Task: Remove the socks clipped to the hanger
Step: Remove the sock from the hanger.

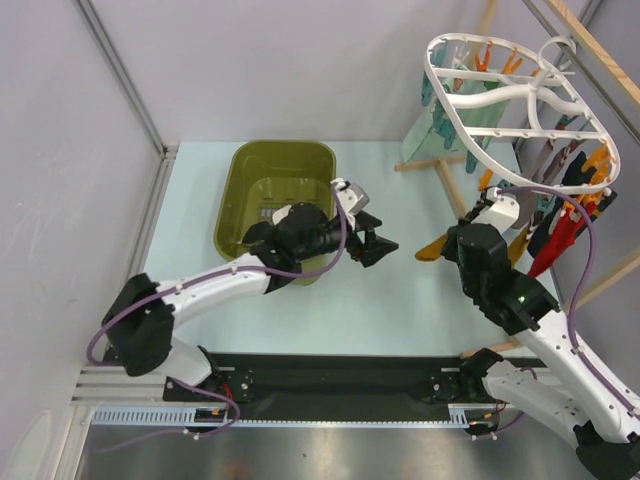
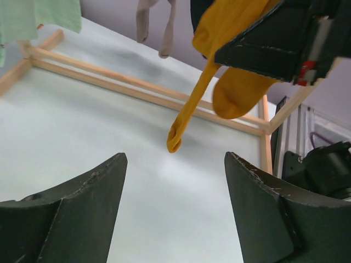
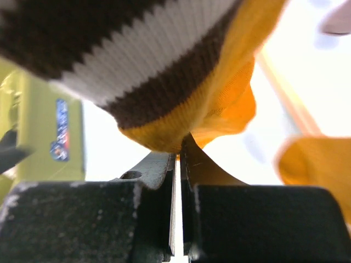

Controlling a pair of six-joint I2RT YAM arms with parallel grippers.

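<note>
The white oval hanger [image 1: 447, 100] hangs at the back right with orange and teal pegs, and red [image 1: 556, 240] and black [image 1: 546, 222] socks clipped under it. My right gripper [image 1: 453, 240] is below its near edge. In the right wrist view its jaws [image 3: 178, 147] are shut on mustard-orange sock fabric [image 3: 219, 118], with a dark-and-white striped cuff [image 3: 126, 60] just above. That mustard sock [image 2: 219, 49] dangles over the table. My left gripper [image 1: 378, 246] is open and empty, left of the sock; its fingers [image 2: 82, 208] point at it from a distance.
An olive-green tub [image 1: 240, 190] stands at the back middle, behind my left arm. The light wooden rack [image 1: 452, 185] carries the hanger, and its base bars [image 2: 137, 87] lie on the table. A pale mint sock [image 2: 33, 16] and a beige sock [image 2: 153, 22] hang above.
</note>
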